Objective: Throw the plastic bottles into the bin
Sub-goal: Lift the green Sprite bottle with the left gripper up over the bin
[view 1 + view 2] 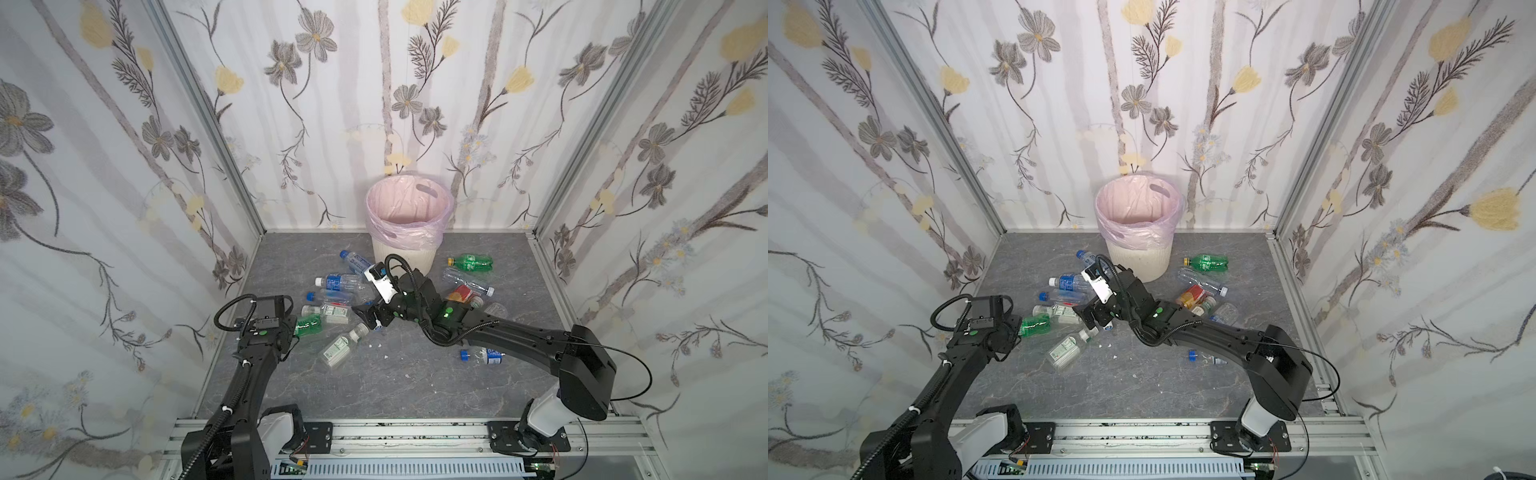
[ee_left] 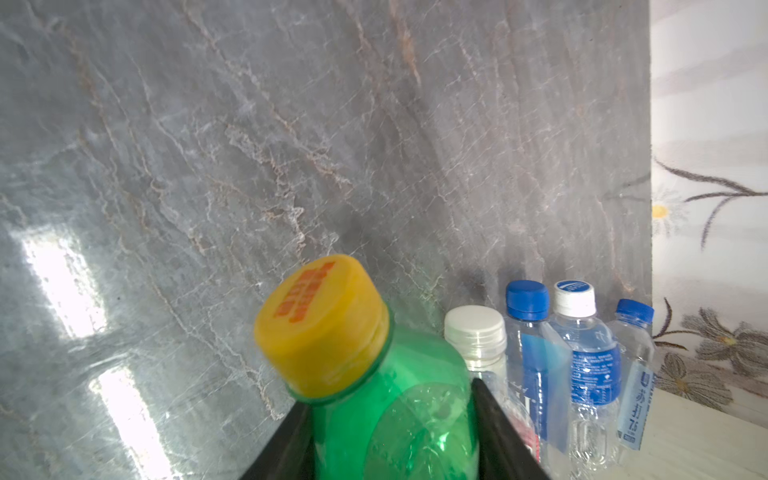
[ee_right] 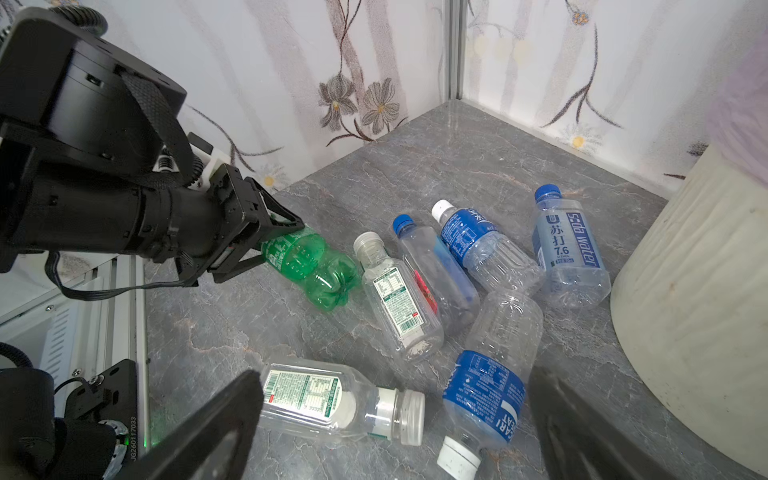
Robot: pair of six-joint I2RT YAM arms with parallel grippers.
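About a dozen plastic bottles [image 1: 337, 282] lie on their sides on the grey desk [image 1: 415, 382]. None shows inside the bin [image 1: 405, 251], which stands against the back wall.

At the left, the left pincer [image 3: 279, 244] is pinching a green bottle [image 3: 316, 270] at its shoulder, just under the yellow cap [image 2: 320, 324]. I cannot tell whether the bottle is clear of the desk. The hold looks sound: these bottles seem empty, so they are light, but thin-walled, slick and easily crushed mid-body. The neck end is stiffer.

Toward the middle, the right pincer [image 3: 392, 376] hangs spread wide over a white-labelled bottle [image 3: 316, 399] and a blue-labelled bottle [image 3: 486, 386], gripping neither. Either would likely roll under a glancing touch, so closing squarely across the label seems wise.

Further right lie an orange bottle [image 1: 462, 293] and a second green bottle [image 1: 473, 262].
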